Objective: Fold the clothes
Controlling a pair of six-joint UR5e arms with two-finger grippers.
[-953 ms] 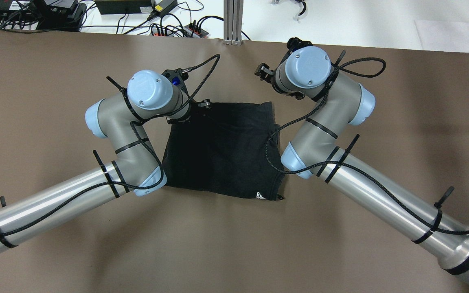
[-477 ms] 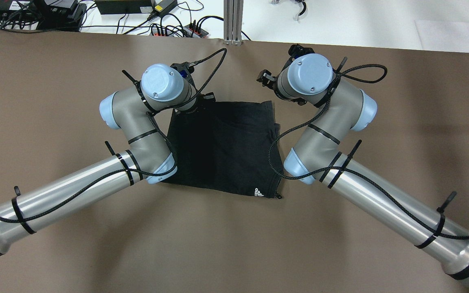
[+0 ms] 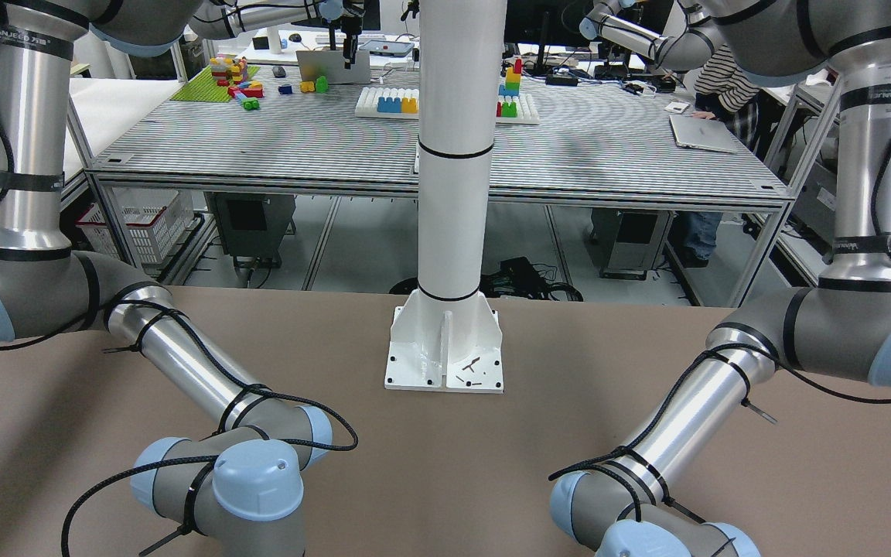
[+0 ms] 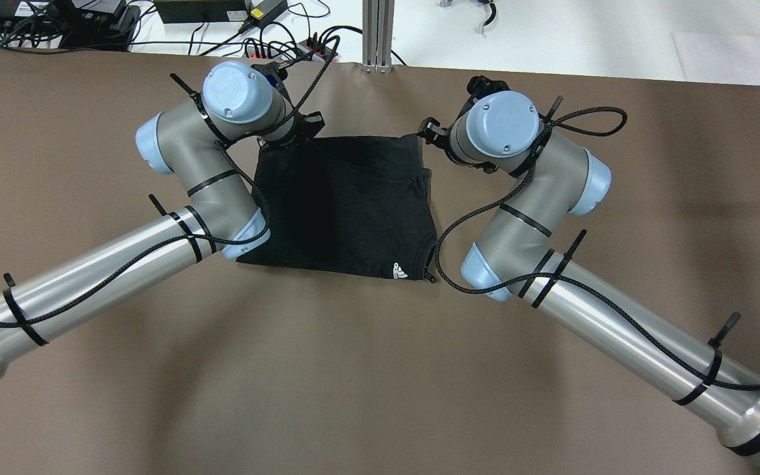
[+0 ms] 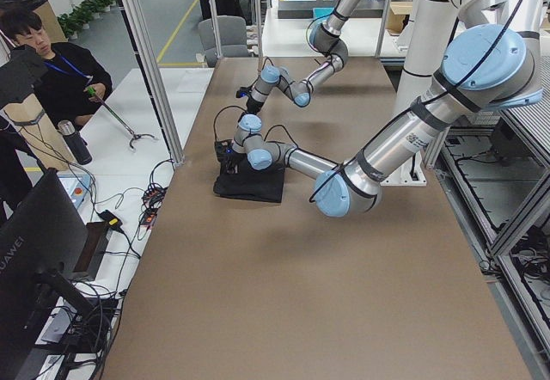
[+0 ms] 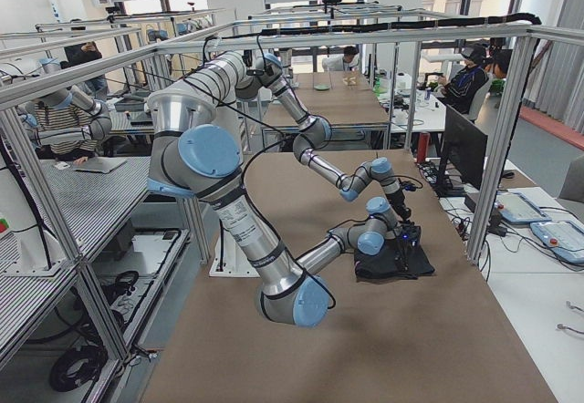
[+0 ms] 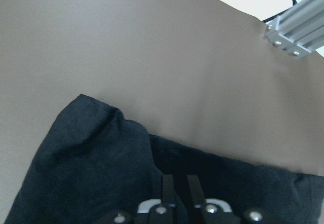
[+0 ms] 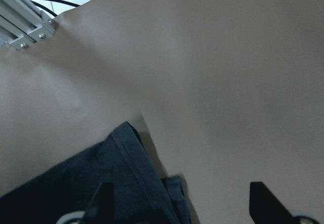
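The left fingers [image 7: 167, 188] were clenched on a corner of the black garment [image 4: 344, 204], folded on the tabletop [image 4: 353, 369]. The right fingers [image 8: 101, 203] hung released, spread beside its neighbouring corner.

A white Adidas logo [image 4: 401, 270] marks the clothes [image 4: 340, 204] — "HUAWEI" stands on a monitor [image 5: 34, 268] back.

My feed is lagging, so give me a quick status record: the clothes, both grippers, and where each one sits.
clothes: black piece, partly lifted off the brown table
logo: white, near its near right corner
left gripper: shut on the clothes at the far left corner
right gripper: open at the far right corner, not gripping
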